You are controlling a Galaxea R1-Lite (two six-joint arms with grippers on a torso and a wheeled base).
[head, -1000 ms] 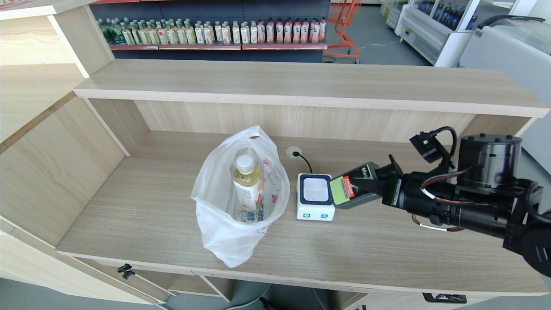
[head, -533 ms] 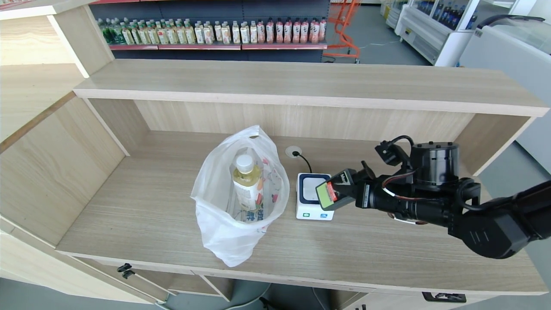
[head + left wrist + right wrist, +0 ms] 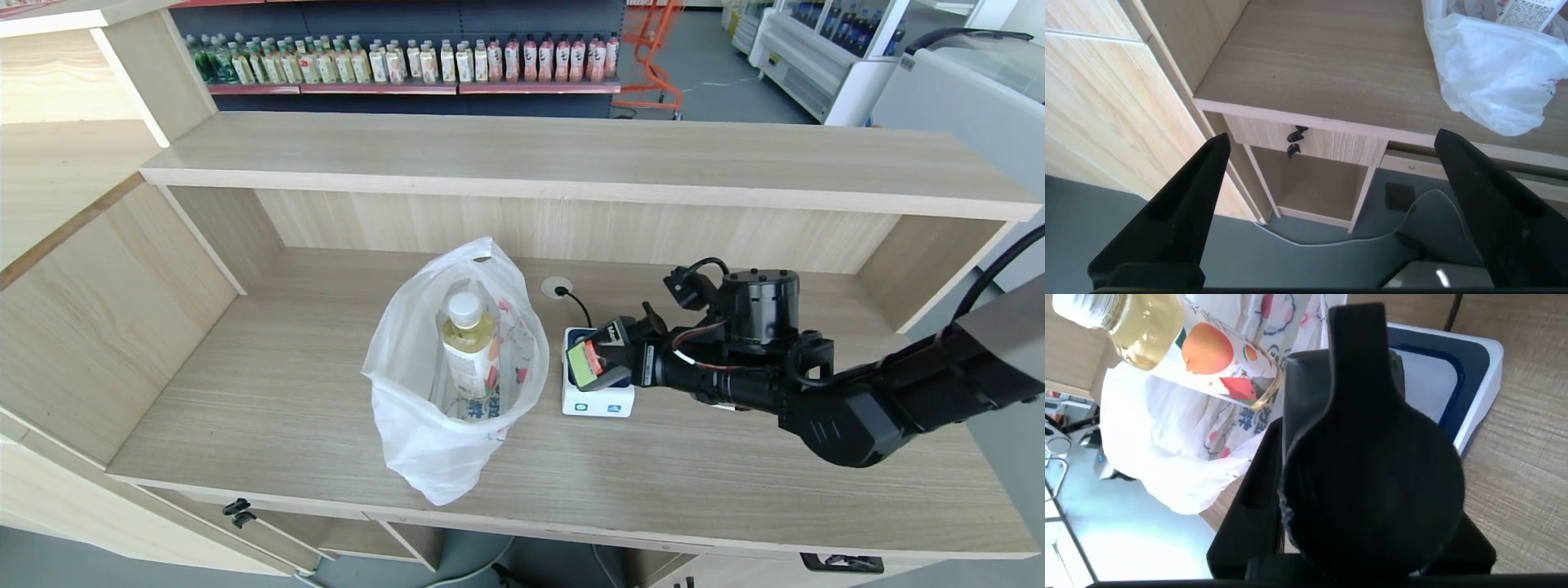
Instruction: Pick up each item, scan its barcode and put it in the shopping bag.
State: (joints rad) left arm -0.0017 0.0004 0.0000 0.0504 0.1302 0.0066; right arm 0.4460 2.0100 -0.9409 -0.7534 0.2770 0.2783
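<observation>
One wooden counter [image 3: 245,425]. One white shopping bag [image 3: 424,445] standing open on it, bottle [image 3: 469,343] upright inside. One white scanner [image 3: 598,402] just beside the bag. One dark pack [image 3: 589,361], green-and-red label, pinched by right gripper [image 3: 608,353] above the scanner. Left gripper [image 3: 1327,204] spread wide near the counter's front edge.

Location: retail shop — wooden checkout counter [image 3: 653,490]. A barcode scanner [image 3: 598,402] sits directly below the right gripper [image 3: 602,357]; stocked shelves of bottled drinks [image 3: 408,61] and glass-topped freezers [image 3: 824,73] stand well beyond it — across the shop aisle.
</observation>
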